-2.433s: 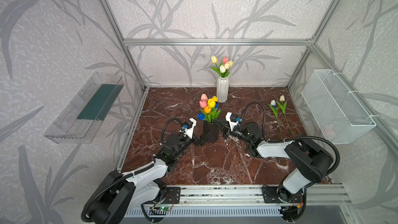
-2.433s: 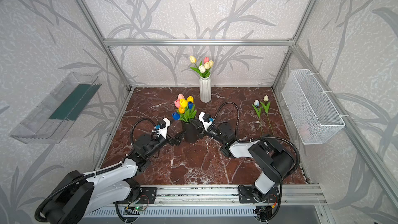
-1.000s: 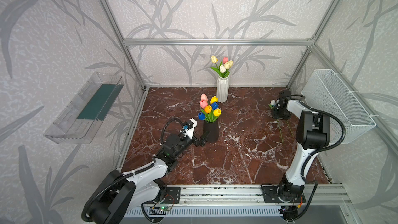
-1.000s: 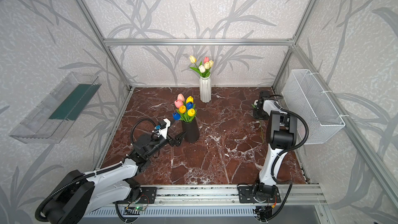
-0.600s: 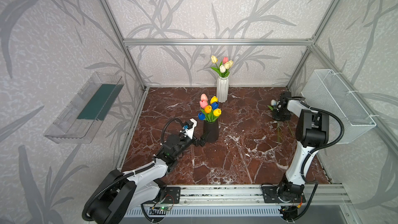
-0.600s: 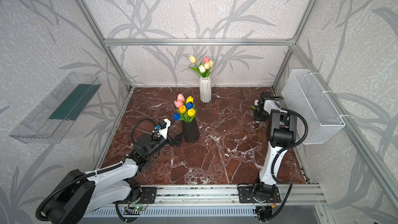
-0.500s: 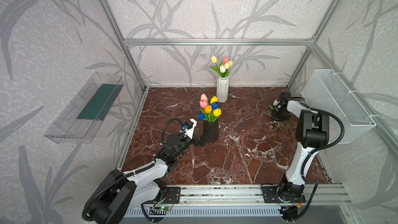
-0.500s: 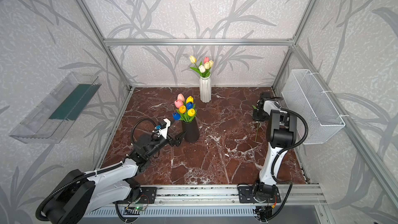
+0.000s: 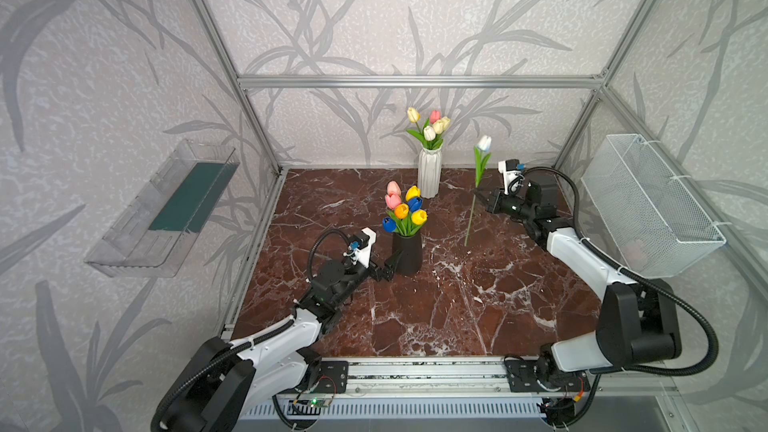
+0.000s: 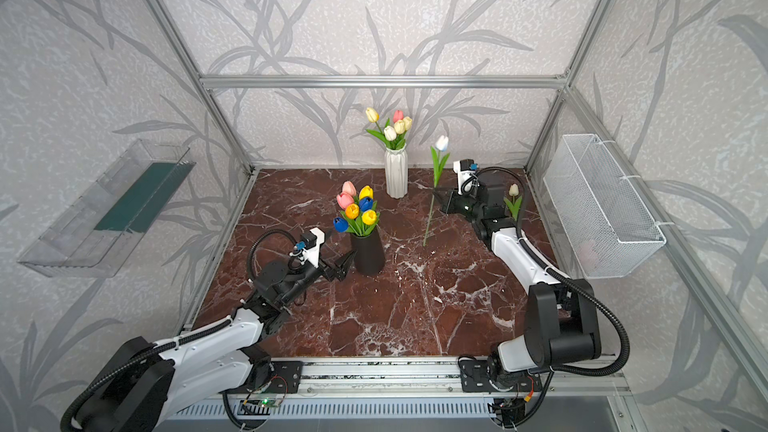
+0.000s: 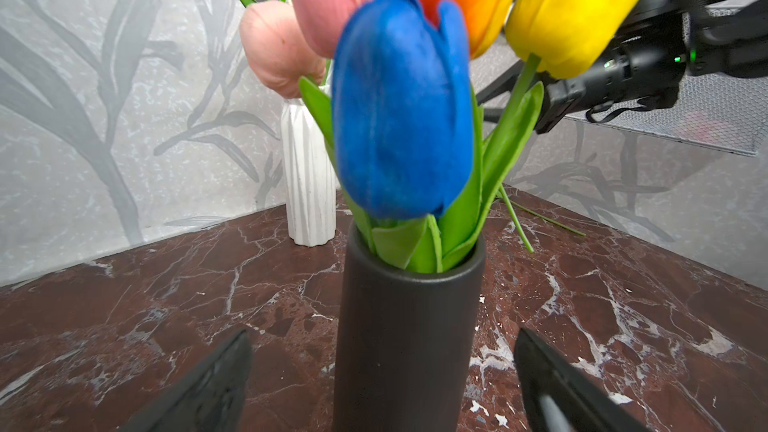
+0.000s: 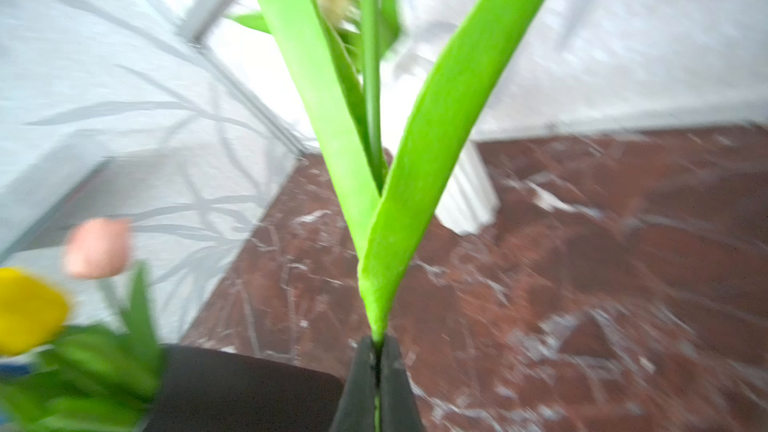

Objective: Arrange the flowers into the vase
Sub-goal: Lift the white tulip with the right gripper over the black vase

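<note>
A black vase (image 9: 407, 253) (image 10: 368, 253) in the middle of the marble floor holds pink, yellow, orange and blue flowers (image 9: 405, 209). My left gripper (image 9: 388, 268) (image 11: 382, 367) is open, its fingers (image 11: 208, 384) on either side of the vase without touching it. My right gripper (image 9: 484, 197) (image 12: 376, 367) is shut on the stem of a white tulip (image 9: 483, 143) (image 10: 441, 143). This tulip hangs nearly upright above the floor, right of the white vase (image 9: 430, 172), which holds cream and pink tulips. A cream tulip (image 10: 514, 189) shows behind the right arm.
A white wire basket (image 9: 648, 201) hangs on the right wall and a clear plastic tray (image 9: 166, 209) on the left wall. Aluminium frame posts stand at the back corners. The right arm (image 11: 623, 72) reaches forward to the right of the black vase's flowers.
My right gripper shut on a tulip lying at the back right, lifted it off the floor and swung it left toward the middle. The left arm has not moved.
</note>
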Controlling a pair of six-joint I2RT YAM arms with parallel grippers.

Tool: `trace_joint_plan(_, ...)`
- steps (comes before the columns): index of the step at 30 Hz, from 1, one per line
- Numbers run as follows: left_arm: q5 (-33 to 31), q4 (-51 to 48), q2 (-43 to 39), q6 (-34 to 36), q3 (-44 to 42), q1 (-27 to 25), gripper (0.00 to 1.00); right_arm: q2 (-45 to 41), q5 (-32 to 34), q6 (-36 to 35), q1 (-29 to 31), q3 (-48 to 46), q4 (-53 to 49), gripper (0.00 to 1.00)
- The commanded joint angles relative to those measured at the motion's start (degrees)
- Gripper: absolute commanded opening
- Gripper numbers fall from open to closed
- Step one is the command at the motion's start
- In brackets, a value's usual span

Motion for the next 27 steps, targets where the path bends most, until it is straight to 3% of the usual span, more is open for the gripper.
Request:
trace_joint_plan(1, -1.01, 2.28, 0.29, -0.13, 0.51, 0.24, 0.98, -0.83, -5.16, 13.31, 4.07, -5.65, 38.82, 0.0)
trace_joint_plan(4, -0.82, 2.24, 0.68, 0.14, 1.1, 0.21, 0.98, 0.19, -3.84, 13.68, 9.61, -8.36, 55.69, 0.0)
trace_joint_plan(9, -0.82, 2.12, 0.62, 0.15, 1.52, 0.2, 0.98, -3.23, -0.67, -0.95, 18.87, -9.74, 54.71, 0.0)
trace_joint_plan(15, -1.21, 1.81, 0.33, 0.2, 1.08, 0.21, 0.98, -1.77, 0.52, -3.41, 21.03, -8.82, 55.8, 0.0)
trace_joint_plan(24, -1.28, 1.22, -0.28, 0.08, 0.78, 0.24, 0.98, -0.74, 8.41, -19.3, 27.96, -9.47, 53.24, 0.0)
trace_joint_plan(27, -1.47, 0.36, -0.8, 0.38, 0.81, 0.24, 0.98, 0.12, 8.98, -21.23, 28.21, -9.04, 51.23, 0.0)
